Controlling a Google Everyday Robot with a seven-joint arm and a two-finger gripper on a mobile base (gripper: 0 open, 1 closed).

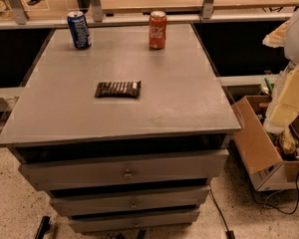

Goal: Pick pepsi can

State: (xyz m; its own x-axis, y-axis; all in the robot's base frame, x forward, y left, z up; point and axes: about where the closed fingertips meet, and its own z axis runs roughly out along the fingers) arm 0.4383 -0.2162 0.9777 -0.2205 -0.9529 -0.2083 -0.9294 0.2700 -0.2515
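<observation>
The pepsi can (79, 30) is blue with white lettering and a silver top. It stands upright at the far left of the grey cabinet top (179, 98). A red-orange Coca-Cola can (158, 30) stands upright to its right, near the far edge. My open right gripper is in view at the right edge, well off the cabinet and far from the blue can.
A dark wrapped snack bar (118, 89) lies flat mid-top. The cabinet has several drawers (124, 172) in front. An open cardboard box (261, 143) with clutter and cables sits on the floor at right. A shelf rail with metal posts (139, 19) runs behind.
</observation>
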